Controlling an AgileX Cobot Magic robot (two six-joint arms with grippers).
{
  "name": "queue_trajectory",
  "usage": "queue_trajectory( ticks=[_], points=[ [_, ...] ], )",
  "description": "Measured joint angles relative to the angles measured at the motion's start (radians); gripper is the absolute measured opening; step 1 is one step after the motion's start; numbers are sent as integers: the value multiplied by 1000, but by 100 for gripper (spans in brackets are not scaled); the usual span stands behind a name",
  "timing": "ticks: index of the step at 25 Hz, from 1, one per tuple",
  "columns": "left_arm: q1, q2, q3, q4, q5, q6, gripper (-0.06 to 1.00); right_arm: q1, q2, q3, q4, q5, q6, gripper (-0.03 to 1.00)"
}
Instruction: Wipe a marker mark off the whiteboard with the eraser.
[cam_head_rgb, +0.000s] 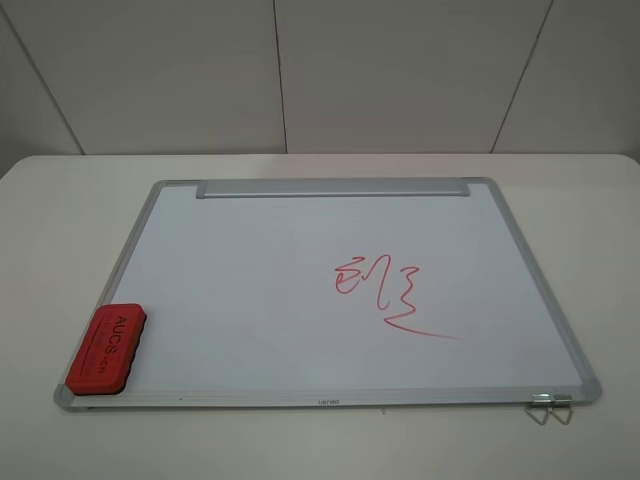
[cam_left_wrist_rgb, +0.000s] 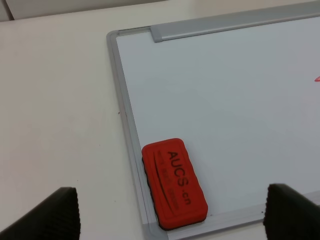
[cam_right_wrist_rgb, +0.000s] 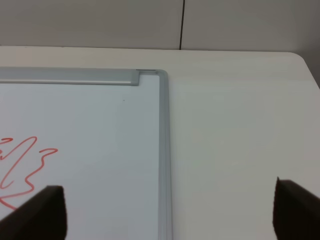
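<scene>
The whiteboard (cam_head_rgb: 250, 290) lies flat on the table, silver-framed, with its tray bar (cam_head_rgb: 335, 188) at the far edge. The red eraser (cam_head_rgb: 107, 347) rests on the board's near left corner, lettering up. In the left wrist view the eraser (cam_left_wrist_rgb: 174, 182) lies just ahead of my left gripper (cam_left_wrist_rgb: 172, 216), which is open with nothing between its dark fingertips (cam_left_wrist_rgb: 55, 215). Over the board's right edge (cam_right_wrist_rgb: 164, 160) my right gripper (cam_right_wrist_rgb: 167, 212) is open and empty. The marker mark is in view. Neither arm shows in the exterior view.
A red squiggly scribble (cam_head_rgb: 385, 290) with a slanted tail sits right of the board's middle; part of this scribble (cam_right_wrist_rgb: 20, 170) shows in the right wrist view. A wire clip (cam_head_rgb: 548, 408) hangs at the board's near right corner. White table (cam_head_rgb: 60, 230) surrounds the board.
</scene>
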Motion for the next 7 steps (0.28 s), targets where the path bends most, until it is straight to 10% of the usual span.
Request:
queue_trajectory(
  ticks=[7],
  points=[
    [0, 0, 0, 0, 0, 0, 74, 0, 0, 0, 0, 0, 0, 71]
  ],
)
